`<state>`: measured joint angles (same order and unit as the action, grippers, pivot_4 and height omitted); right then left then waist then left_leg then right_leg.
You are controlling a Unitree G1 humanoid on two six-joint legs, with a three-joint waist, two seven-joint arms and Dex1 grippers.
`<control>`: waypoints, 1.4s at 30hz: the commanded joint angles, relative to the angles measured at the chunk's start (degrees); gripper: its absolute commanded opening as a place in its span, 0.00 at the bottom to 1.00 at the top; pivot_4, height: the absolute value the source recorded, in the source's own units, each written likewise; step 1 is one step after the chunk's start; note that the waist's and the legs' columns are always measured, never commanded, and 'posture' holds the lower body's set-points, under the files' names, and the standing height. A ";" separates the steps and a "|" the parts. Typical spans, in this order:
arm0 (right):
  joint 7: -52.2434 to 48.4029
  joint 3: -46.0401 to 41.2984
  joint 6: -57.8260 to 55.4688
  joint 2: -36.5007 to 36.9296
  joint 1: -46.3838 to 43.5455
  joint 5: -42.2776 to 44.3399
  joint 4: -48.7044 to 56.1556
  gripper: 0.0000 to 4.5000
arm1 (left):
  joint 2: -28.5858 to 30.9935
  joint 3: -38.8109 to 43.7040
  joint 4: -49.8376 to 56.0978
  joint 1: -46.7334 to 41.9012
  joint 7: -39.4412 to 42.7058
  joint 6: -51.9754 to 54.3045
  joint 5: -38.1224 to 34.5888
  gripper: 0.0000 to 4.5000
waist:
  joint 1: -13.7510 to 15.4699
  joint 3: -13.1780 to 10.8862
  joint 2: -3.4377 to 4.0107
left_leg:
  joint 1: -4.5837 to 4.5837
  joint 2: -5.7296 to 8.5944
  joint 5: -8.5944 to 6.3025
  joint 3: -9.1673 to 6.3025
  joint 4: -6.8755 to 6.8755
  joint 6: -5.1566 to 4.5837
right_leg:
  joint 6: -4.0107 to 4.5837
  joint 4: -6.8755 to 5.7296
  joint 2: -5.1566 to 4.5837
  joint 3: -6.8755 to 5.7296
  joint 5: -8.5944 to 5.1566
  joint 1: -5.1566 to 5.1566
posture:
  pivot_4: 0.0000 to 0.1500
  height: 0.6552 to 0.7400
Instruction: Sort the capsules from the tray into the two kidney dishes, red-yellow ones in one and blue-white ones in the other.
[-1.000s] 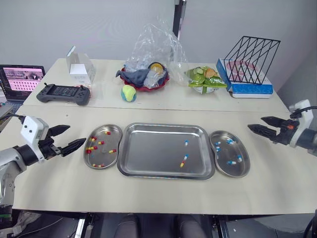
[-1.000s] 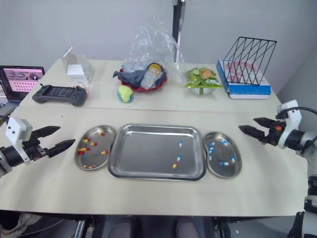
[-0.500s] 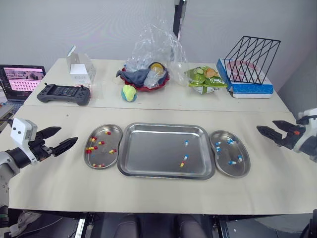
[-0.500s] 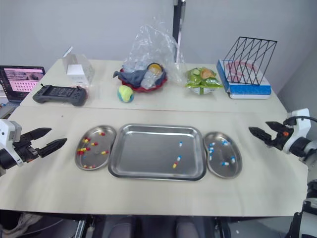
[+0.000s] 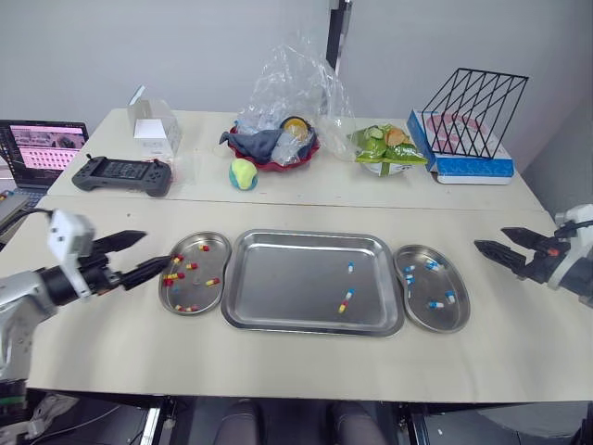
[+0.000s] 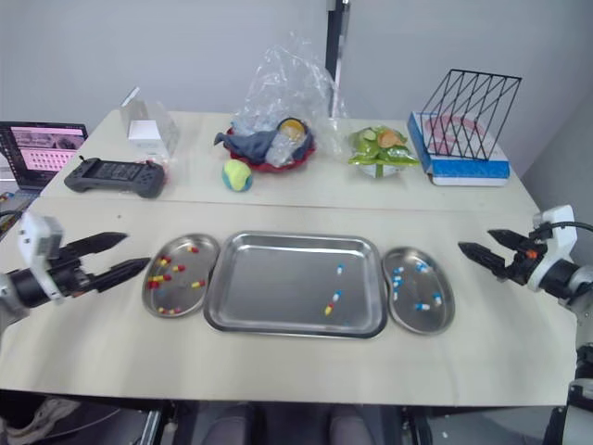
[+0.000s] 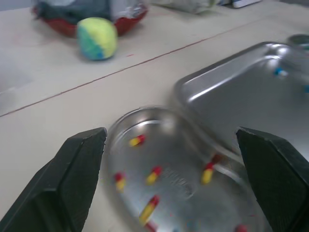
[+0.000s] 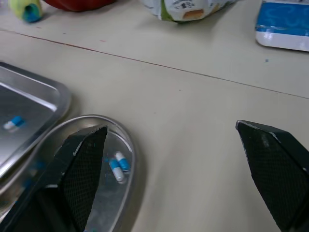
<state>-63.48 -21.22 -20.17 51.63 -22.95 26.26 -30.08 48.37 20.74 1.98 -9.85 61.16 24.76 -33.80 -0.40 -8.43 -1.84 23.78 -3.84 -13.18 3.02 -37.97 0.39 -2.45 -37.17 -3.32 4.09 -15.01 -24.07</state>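
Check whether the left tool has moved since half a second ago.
Yes. The left tool has moved toward the left kidney dish: then bare table lay between them, now its lower fingertip reaches the dish's rim.

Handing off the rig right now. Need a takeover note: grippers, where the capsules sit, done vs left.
Both open and empty: left gripper beside the left kidney dish, right gripper out to the right of the right kidney dish.
Done: red-yellow capsules lie in the left kidney dish, blue-white ones in the right.
Left: about three capsules in the tray, including a blue-white capsule and a red-yellow capsule.
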 commanded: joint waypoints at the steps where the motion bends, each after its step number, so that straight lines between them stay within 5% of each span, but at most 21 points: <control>1: -1.57 -2.42 -2.32 0.99 0.98 3.14 4.57 0.99 | -1.11 -3.20 5.56 -3.10 -0.85 3.11 -2.43 1.00 | -0.03 0.00 0.00 | 0.00 0.00 0.00 -0.01 0.00 0.00 | 0.00 0.00 0.00 0.00 0.00 0.01 | 1.00 0.92; 10: -2.60 -7.30 -7.99 1.77 10.28 8.01 16.79 0.99 | -6.66 -18.71 14.21 -10.84 -1.09 11.00 -2.91 1.00 | 0.34 0.01 0.02 | 0.00 0.03 0.00 -0.05 -0.10 0.00 | -0.02 0.00 0.01 0.01 0.01 0.07 | 1.00 0.92; 18: -1.43 -11.19 -6.70 0.37 18.72 9.10 26.67 0.99 | -10.67 -30.35 10.12 -15.35 1.14 6.05 5.57 1.00 | 0.50 0.03 0.05 | -0.02 0.06 0.00 -0.08 -0.12 -0.01 | -0.03 0.01 0.03 0.02 0.01 0.10 | 1.00 0.92; 28: 0.58 -15.70 -9.62 -0.96 27.39 12.88 36.90 0.99 | -16.41 -33.69 4.94 -19.07 1.85 3.86 8.41 1.00 | 1.01 0.03 0.05 | -0.01 0.09 0.00 -0.15 -0.21 -0.01 | -0.05 0.01 0.02 0.01 0.00 0.17 | 1.00 0.92; 42: 3.33 -15.68 -6.66 -1.25 29.75 9.81 37.01 0.99 | -18.33 -37.42 0.51 -18.94 3.96 1.07 13.37 1.00 | 1.12 0.03 0.05 | -0.02 0.12 0.00 -0.22 -0.27 -0.02 | -0.06 0.02 0.02 -0.01 0.00 0.24 | 1.00 0.92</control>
<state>-60.63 -35.84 -28.25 50.24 7.30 36.44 6.66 31.20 -15.45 2.22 -28.59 65.72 27.18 -21.61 0.73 -8.40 -1.79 23.76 -3.71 -13.18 2.79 -38.25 0.37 -2.51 -37.15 -3.30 4.07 -15.01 -23.82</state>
